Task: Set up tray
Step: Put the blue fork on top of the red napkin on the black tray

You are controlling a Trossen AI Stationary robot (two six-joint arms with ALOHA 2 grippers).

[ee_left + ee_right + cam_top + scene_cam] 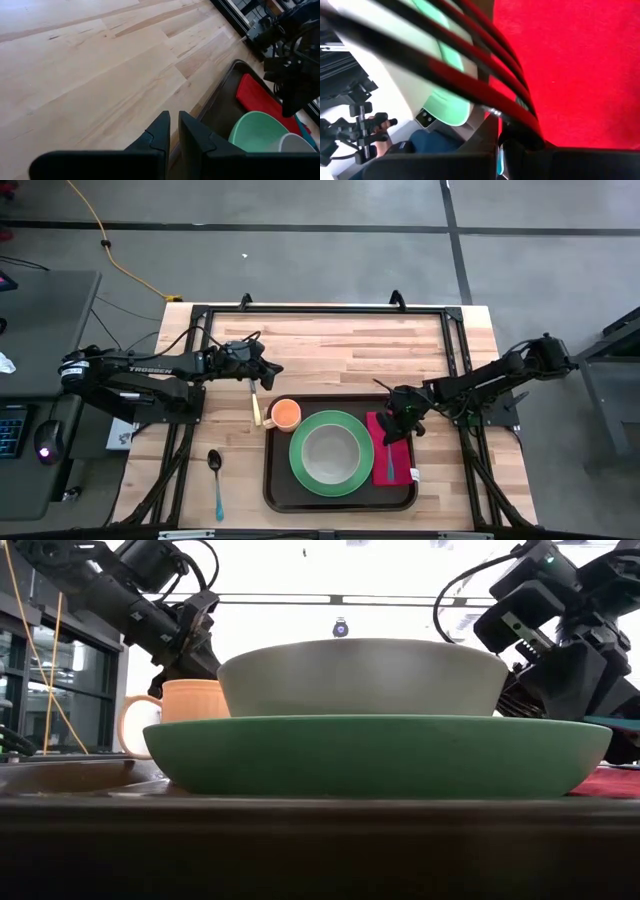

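Observation:
The dark brown tray point(275, 485) lies near the table's front edge. It carries a green plate point(300, 470) with a grey bowl point(330, 452), an orange mug point(285, 414) and a magenta napkin point(403, 442). My right gripper point(393, 430) is over the napkin's far end, shut on a fork with a teal handle point(390, 465). My left gripper point(272, 368) hangs above the bare wood left of the tray's far corner. Its fingers point(165, 130) are almost together with nothing between them. A cream-handled knife point(256, 410) lies below it, and a teal-handled spoon point(216, 480) lies on the table left of the tray. My right gripper pinches the fork between its two fingers, about where the dark prongs point(470, 65) join the teal handle point(499, 162). The fingers slant down from the table's right side and lie across the fork. The handle reaches toward the near edge over the napkin; whether it rests there I cannot tell.
A black metal frame point(320, 310) runs along the table's far side and down both flanks. Bare wood point(350, 350) lies between it and the tray. A desk with a keyboard and mouse point(45, 445) stands off the table's left edge.

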